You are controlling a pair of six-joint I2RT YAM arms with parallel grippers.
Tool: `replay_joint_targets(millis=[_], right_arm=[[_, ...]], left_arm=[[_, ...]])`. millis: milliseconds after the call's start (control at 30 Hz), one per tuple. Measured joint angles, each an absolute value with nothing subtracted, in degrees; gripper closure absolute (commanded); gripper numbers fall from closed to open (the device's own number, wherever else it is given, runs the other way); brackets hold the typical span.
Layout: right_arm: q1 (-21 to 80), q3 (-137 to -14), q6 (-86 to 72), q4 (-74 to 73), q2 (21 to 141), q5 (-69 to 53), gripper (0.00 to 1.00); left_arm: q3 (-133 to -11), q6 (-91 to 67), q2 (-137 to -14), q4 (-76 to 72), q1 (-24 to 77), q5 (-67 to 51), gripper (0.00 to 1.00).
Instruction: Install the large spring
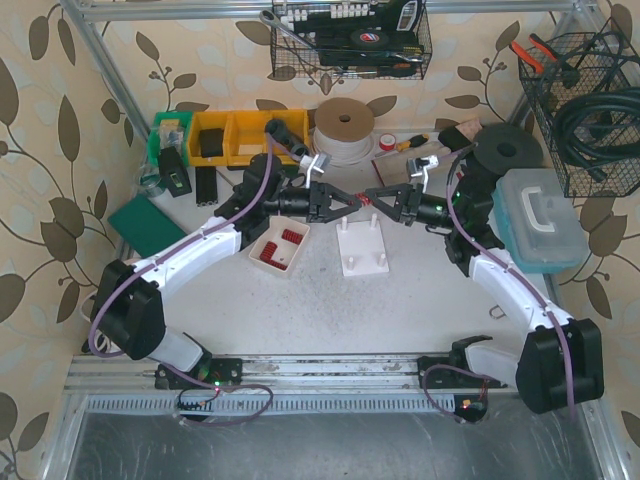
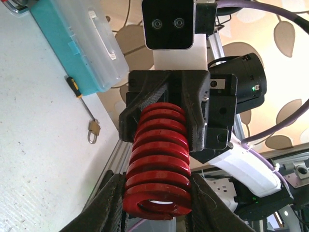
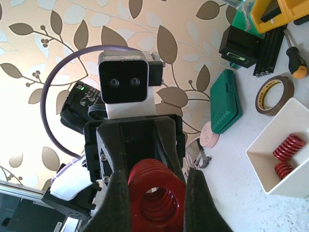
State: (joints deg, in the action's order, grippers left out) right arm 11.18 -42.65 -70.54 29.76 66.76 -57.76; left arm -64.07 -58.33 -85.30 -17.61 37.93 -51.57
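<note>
Tray (image 3: pixel 264 170) holds red springs (image 3: pixel 288 147), perhaps two; large spring (image 2: pixel 157 164) held aloft.

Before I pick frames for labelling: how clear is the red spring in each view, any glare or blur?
Left wrist: spring sharp, small glints on its coils. Right wrist: near coils slightly soft, wallpaper behind washed out by warm light. Top external: evenly lit, but spring tiny, detail lost.
</note>
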Motion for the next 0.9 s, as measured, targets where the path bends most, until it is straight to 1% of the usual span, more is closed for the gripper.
replay_joint_targets(millis=[200, 233, 267, 300, 333, 367, 433, 500, 600, 667, 733, 900], right_arm=[[11.11, -43.51, -66.94, 24.18, 65.60, -57.87, 1.00], [11.11, -43.70, -66.54, 23.46, 65.56, -57.87, 1.00], [11.11, -43.90, -66.13, 22.79, 65.56, -57.87, 1.00], [11.14, -44.07, -65.71, 22.09, 65.56, -57.87, 1.00], [11.14, -44.23, -65.32, 21.52, 65.56, -57.87, 1.00], [11.14, -44.38, -64.82, 20.73, 65.56, -57.87, 1.00], [11.18, -44.91, -63.46, 19.11, 65.54, -57.63, 1.00], [11.22, -45.15, -61.71, 16.64, 65.45, -57.14, 1.00], [10.92, -46.26, -57.49, 10.13, 65.41, -55.44, 1.00], [10.70, -48.73, -52.77, 3.22, 65.41, -53.47, 1.00], [10.68, -52.64, -46.81, -4.91, 65.41, -50.11, 1.00], [10.92, -61.43, -33.23, -21.28, 65.41, -38.48, 1.00]], left_arm=[[-64.07, -56.49, -85.30, -15.86, 37.95, -51.83, 1.00], [-64.07, -55.99, -85.30, -15.55, 37.98, -51.83, 0.96], [-64.07, -55.70, -85.30, -15.33, 37.98, -51.83, 0.89], [-64.07, -55.46, -85.30, -15.11, 37.98, -51.83, 0.79], [-64.07, -55.31, -85.30, -14.94, 37.98, -51.83, 0.64], [-64.07, -55.09, -85.30, -14.68, 37.98, -51.81, 0.52], [-64.07, -54.37, -85.30, -14.13, 38.09, -51.11, 0.38], [-64.07, -53.91, -85.25, -13.04, 38.09, -49.56, 0.31], [-64.12, -52.25, -84.95, -10.00, 38.06, -47.62, 0.28], [-64.10, -50.68, -84.09, -6.35, 37.82, -45.89, 0.27], [-64.10, -48.90, -82.56, -2.52, 37.74, -43.81, 0.23], [-62.78, -42.44, -76.05, 7.18, 37.43, -36.27, 0.22]])
